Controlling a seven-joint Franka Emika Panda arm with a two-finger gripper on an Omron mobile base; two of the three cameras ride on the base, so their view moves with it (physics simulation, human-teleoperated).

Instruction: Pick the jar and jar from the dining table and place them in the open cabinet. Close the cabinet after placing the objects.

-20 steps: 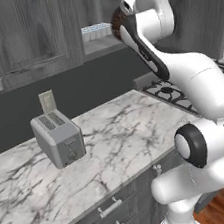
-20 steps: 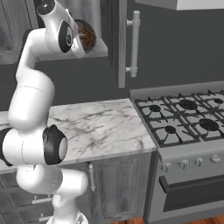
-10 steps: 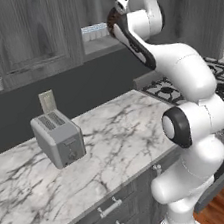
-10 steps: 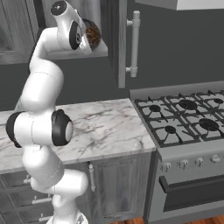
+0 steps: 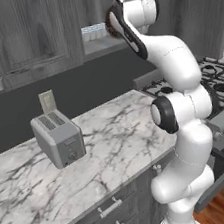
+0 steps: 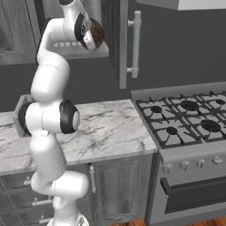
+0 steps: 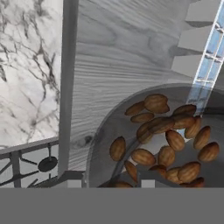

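Observation:
A round clear jar (image 6: 95, 36) of brown nuts is high up at the open cabinet (image 6: 115, 39), with my gripper (image 6: 89, 33) shut on it. In the hand view the jar (image 7: 168, 140) is close up at the lower right. It hangs just over the cabinet's grey wood-grain shelf (image 7: 127, 57). In the left base view my hand (image 5: 115, 21) is up at the shelf edge, and the jar is hidden behind it. The dining table is out of view.
Below the cabinet runs a marble counter (image 5: 117, 133) bearing a toaster (image 5: 60, 139). A gas stove (image 6: 190, 114) sits to the right. The cabinet door stands open with its long bar handle (image 6: 136, 44). A pale ice cube tray stands on the shelf.
The hand has carried the jar a little further toward the open cabinet shelf. The arm's elbow has swung round under it. The counter and toaster have not moved.

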